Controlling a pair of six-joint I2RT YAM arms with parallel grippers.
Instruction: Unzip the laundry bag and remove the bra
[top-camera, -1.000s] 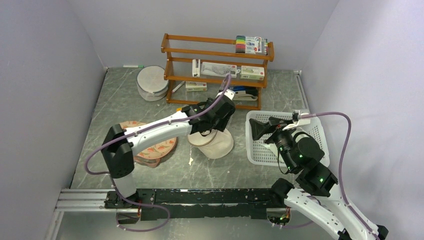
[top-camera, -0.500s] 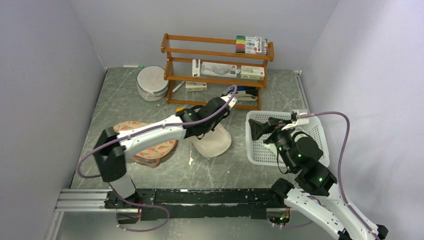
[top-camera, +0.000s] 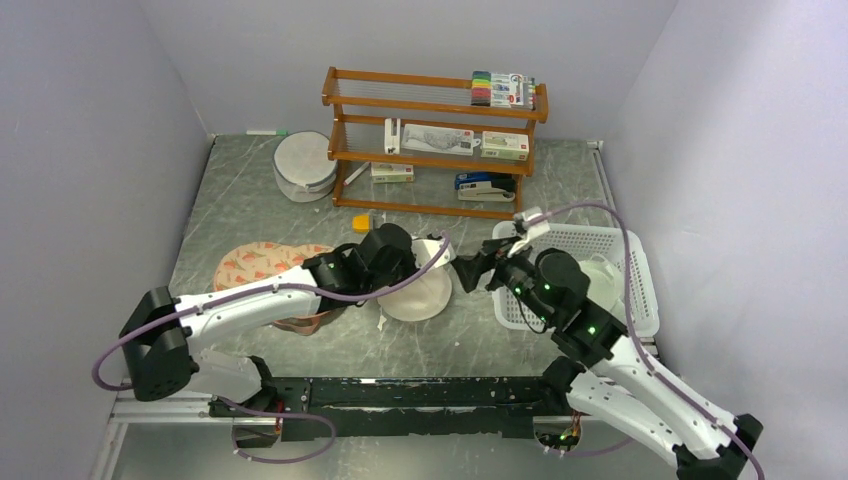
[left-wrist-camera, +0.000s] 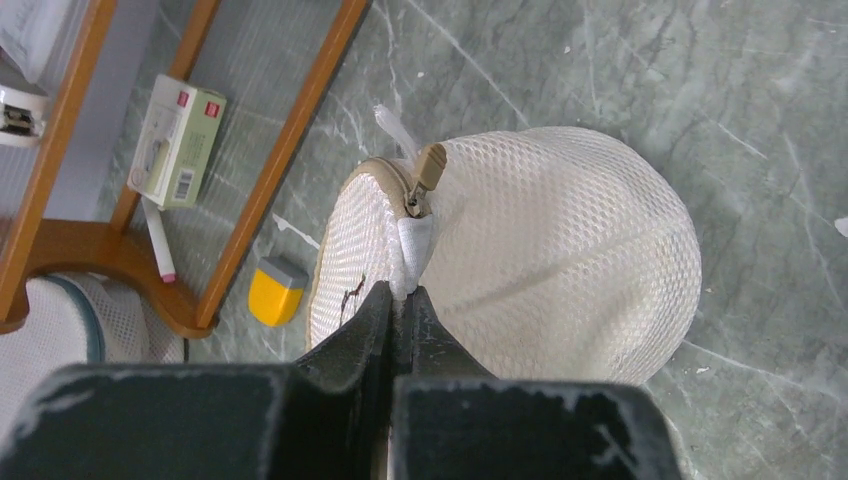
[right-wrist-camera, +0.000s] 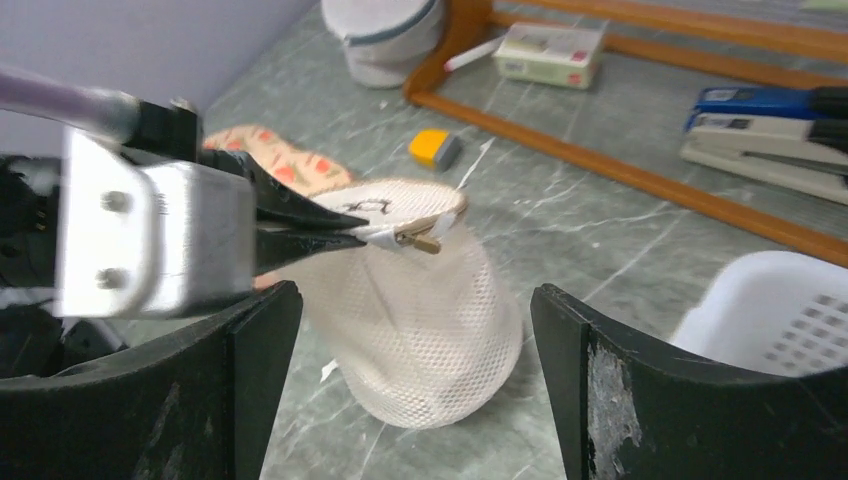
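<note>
My left arm (top-camera: 250, 300) and right arm (top-camera: 640, 395) are white shells with black joints, each trailing a lilac cable (top-camera: 625, 225), green lights (top-camera: 590, 328) dotting the right, black fingers (right-wrist-camera: 590, 390) scuffed grey at their edges.

The laundry bag (left-wrist-camera: 560, 250) is round, cream-white and made of net. It stands tipped on the table (left-wrist-camera: 700, 80), its zip pull (left-wrist-camera: 430, 165) on top.
</note>
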